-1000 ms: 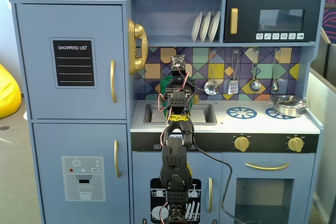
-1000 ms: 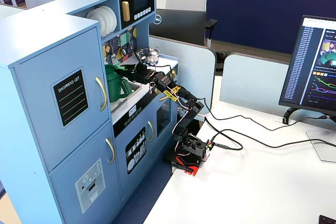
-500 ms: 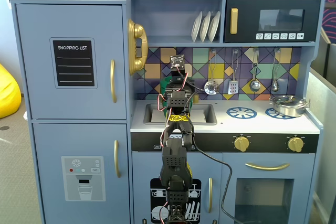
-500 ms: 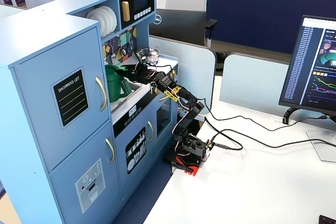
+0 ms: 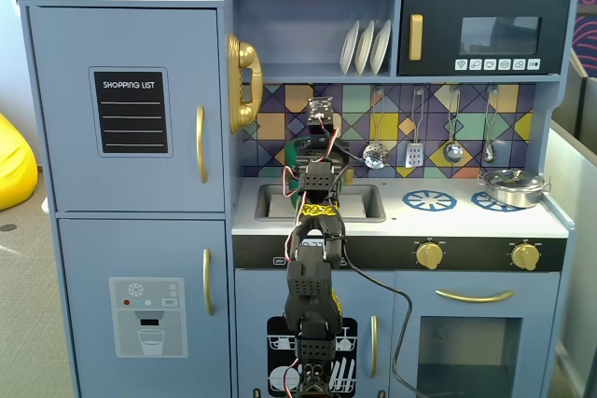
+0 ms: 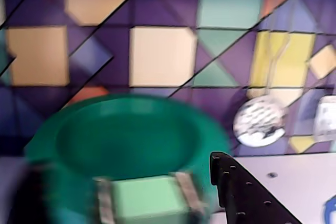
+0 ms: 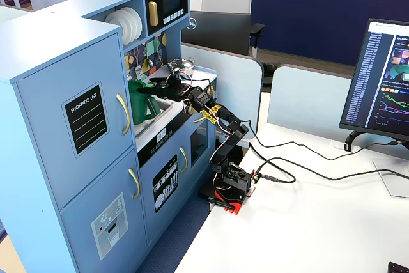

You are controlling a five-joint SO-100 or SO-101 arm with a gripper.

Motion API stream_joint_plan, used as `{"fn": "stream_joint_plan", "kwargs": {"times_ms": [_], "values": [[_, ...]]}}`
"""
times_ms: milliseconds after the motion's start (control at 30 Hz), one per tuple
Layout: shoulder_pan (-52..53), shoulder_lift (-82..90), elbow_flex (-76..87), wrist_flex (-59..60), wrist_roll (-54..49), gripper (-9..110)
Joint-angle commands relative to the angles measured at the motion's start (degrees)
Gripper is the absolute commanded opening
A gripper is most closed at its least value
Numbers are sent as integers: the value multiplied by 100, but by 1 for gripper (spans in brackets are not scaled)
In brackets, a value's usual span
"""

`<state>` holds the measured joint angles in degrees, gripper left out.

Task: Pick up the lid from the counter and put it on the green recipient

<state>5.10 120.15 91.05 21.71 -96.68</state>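
Observation:
The green recipient [image 6: 131, 129] fills the lower left of the wrist view, blurred, with the lid on its top. Its pale green handle strip [image 6: 149, 200] faces the camera. It stands at the left of the counter by the sink in both fixed views [image 7: 142, 108] [image 5: 297, 149], mostly behind the arm in one of them. My gripper [image 6: 126, 182] is open. Its black right finger [image 6: 236, 192] is by the pot's right edge, and a dark blurred shape shows at the pot's left. The gripper [image 7: 160, 84] hangs just over the pot. The lid is in view.
A shiny steel pot [image 5: 511, 185] sits on the right burner. A blue burner ring [image 5: 429, 199] and the sink [image 5: 359, 202] lie on the counter. Utensils [image 5: 415, 151] hang on the tiled back wall; a strainer [image 6: 258, 121] hangs close on the right. A shelf runs above.

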Motion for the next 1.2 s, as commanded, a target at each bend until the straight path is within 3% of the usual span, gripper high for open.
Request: {"fn": "stream_joint_plan", "kwargs": {"times_ms": [0, 167, 500, 633, 867, 1167], "values": [[62, 624, -237, 149, 0, 45], [18, 2162, 677, 1652, 123, 40], [35, 5678, 4843, 4096, -97, 23], [9, 5950, 6231, 4315, 272, 11], [-334, 6188, 7787, 4746, 870, 1], [-624, 6188, 8068, 6609, 896, 1]]}}
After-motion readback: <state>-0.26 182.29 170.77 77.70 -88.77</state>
